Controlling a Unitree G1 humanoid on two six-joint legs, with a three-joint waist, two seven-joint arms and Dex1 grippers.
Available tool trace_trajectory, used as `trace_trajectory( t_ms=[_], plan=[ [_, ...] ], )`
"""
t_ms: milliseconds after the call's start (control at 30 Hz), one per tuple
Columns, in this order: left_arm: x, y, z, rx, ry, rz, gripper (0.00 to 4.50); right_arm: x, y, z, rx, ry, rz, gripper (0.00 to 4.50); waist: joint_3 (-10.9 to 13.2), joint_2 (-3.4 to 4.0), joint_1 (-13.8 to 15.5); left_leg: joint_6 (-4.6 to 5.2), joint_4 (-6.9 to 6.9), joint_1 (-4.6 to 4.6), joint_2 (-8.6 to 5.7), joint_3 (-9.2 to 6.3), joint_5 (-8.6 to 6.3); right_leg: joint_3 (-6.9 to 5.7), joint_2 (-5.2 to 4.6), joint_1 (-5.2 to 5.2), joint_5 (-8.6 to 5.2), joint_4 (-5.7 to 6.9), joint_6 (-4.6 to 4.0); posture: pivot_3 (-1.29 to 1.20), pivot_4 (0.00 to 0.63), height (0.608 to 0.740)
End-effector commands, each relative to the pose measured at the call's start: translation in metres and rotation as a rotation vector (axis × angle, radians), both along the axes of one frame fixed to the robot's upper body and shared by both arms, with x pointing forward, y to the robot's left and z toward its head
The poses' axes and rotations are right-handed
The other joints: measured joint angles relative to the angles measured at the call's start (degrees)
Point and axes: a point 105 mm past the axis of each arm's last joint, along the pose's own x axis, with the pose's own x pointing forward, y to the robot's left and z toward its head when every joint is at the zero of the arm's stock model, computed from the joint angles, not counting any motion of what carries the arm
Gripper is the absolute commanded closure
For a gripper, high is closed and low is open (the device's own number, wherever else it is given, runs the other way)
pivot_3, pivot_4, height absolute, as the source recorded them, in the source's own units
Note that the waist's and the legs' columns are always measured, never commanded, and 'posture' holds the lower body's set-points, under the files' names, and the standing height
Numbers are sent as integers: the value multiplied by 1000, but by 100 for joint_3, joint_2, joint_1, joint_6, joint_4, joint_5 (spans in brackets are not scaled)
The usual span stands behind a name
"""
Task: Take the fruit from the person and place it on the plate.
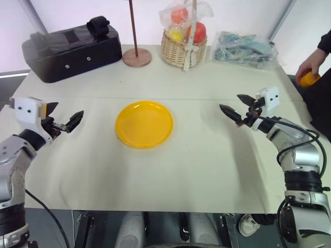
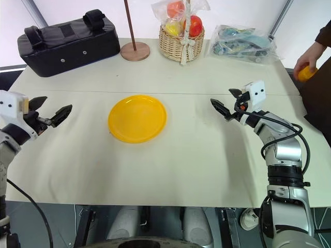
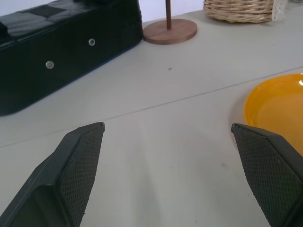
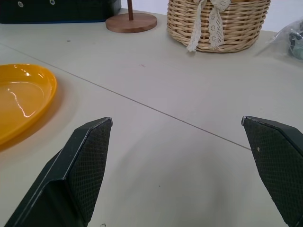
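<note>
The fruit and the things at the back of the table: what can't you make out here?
- Fruit: left eye view, the person's hand covers most of it; kind unclear.
- Person: cut off by the picture's edge.
- Clear bag: right eye view, crinkled plastic blurs the contents.
- Basket: wrapping hides some fruits.

Wide-spread left tool [image 3: 168, 175] above bare table [image 3: 156, 123], plate [image 3: 277, 106] beside one finger.
</note>
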Motion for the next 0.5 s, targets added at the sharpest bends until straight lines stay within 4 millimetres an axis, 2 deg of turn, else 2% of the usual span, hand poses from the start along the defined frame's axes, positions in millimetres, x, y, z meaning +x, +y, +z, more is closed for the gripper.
trace_trajectory(
  t_ms=[33, 500],
  plan=[
    [2, 0, 14, 42, -43, -10, 0, -2, -1, 16, -1, -65, -1, 27, 0, 0, 1, 0, 0, 0, 0, 0, 0, 0, 0, 0, 0, 0, 0, 0, 150, 740],
    [5, -1, 12, 44, -37, -21, 0, -3, -3, 15, -2, -63, -8, 27, 0, 0, 0, 0, 0, 0, 0, 0, 0, 0, 0, 0, 0, 0, 0, 0, 150, 740]
  ],
)
